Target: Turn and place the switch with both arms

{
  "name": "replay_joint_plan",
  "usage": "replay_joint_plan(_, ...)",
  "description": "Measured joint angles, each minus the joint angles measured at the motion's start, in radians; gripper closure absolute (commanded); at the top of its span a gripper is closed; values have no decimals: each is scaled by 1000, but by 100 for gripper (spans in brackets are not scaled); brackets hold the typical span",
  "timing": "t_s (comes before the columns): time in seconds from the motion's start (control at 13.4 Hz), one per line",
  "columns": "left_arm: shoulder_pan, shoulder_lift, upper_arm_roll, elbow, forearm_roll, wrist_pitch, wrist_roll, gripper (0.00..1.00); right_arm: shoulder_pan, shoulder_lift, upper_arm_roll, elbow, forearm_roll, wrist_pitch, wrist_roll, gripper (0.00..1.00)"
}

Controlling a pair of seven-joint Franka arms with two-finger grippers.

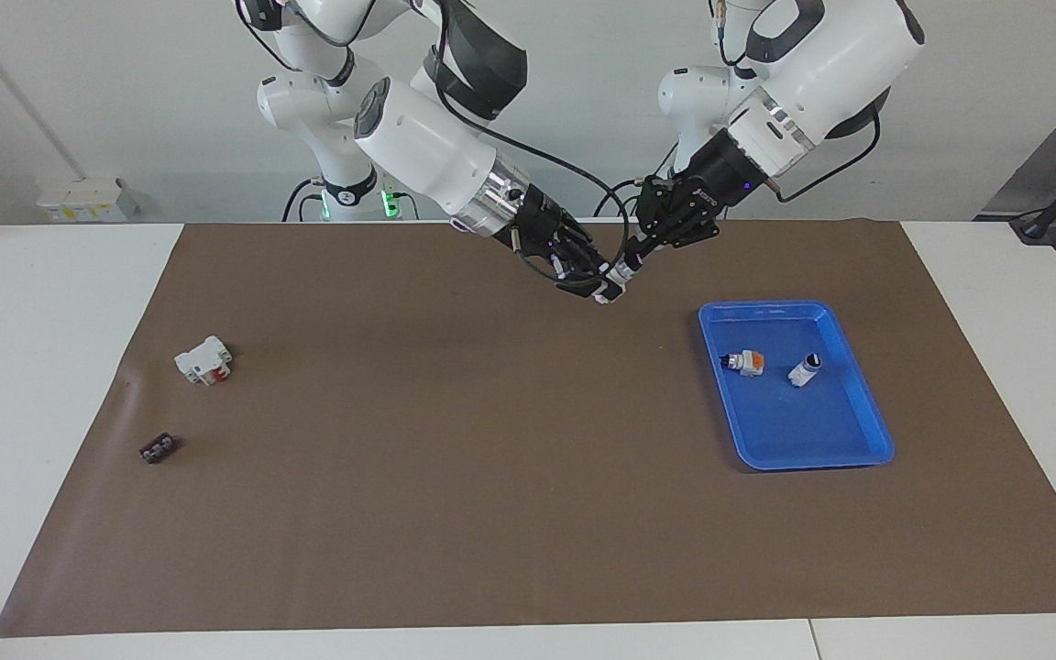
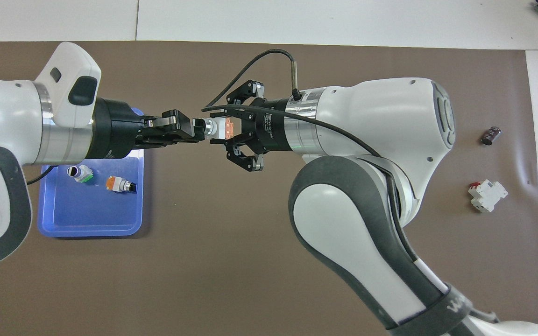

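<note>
Switch (image 2: pixel 218 128) held up in the air btwn both grippers, over the brown mat (image 1: pixel 455 458) near the tabletop's middle, beside the blue tray (image 1: pixel 867 412). Right gripper (image 2: pixel 231 129) jaws clamped on the switch's white/orange body; left gripper (image 2: pixel 197 130) jaws pinched on its black knob end. Tray holds a second orange switch (image 1: pixel 747 362) + a white cyl. part (image 1: pixel 804 368). White/red block (image 1: pixel 203 359) and small dark part (image 1: pixel 158 448) lie toward right arm's end.
</note>
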Motion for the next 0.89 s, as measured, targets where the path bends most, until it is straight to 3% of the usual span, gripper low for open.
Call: replay_joint_plan(0.89,-44,-2,0,-18,3,118,101,100,-21,-11,-8,0,-4,0,-1,100)
